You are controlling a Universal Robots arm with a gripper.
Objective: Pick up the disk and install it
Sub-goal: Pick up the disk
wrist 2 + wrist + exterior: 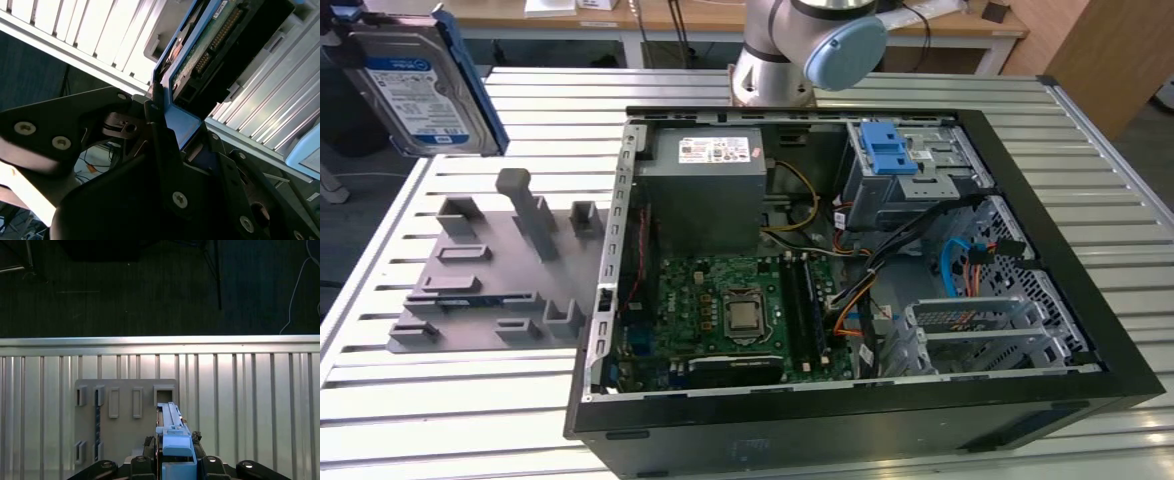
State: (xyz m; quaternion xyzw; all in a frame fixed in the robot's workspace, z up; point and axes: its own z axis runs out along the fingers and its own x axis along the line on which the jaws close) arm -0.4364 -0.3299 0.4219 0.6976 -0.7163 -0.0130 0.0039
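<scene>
Table (440,420) carries open case (854,425), drive cage (907,165) inside it. Disk (420,90) hangs above grey rack (494,280), apart from the case. Gripper (182,122) jaws clench its blue carrier edge. Judgement: hold firm, clear the case rim, keep disk square to cage.
</scene>
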